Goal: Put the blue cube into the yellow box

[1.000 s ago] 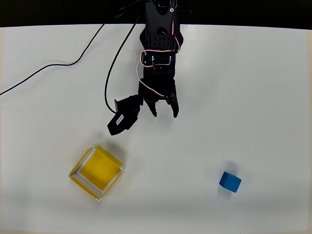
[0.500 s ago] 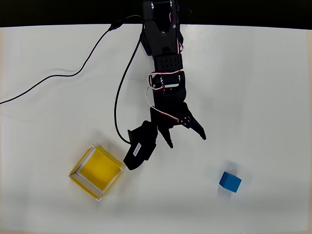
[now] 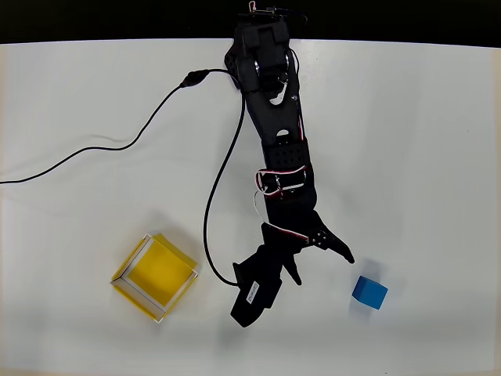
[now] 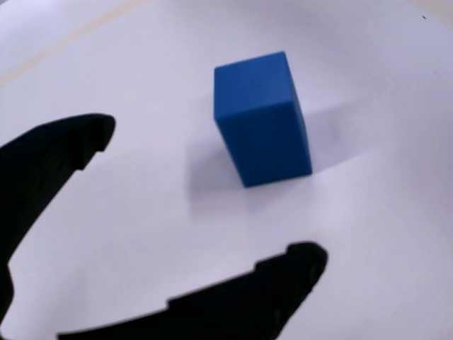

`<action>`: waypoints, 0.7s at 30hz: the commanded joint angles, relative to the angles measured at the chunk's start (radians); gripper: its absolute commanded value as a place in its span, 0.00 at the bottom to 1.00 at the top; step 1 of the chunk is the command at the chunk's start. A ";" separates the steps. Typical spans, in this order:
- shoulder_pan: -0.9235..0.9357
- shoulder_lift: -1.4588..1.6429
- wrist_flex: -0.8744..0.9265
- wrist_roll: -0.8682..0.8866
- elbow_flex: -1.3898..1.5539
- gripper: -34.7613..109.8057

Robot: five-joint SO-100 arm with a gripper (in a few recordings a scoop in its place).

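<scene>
A white table (image 3: 438, 141), evenly lit, meets a black strip along the top edge.

The blue cube (image 3: 369, 292) sits at the lower right of the overhead frame, a small solid bright-blue block resting flat on the white bench (image 3: 438, 157), turned slightly askew. The yellow box (image 3: 155, 276), a shallow open tray with whitish rims, lies empty at the lower left, rotated diagonally, well apart from the cube.
</scene>
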 commanded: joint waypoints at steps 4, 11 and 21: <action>-0.074 -0.091 -0.110 -0.005 -0.233 0.61; -0.112 -0.242 -0.181 -0.014 -0.318 0.62; -0.126 -0.453 -0.252 -0.021 -0.456 0.62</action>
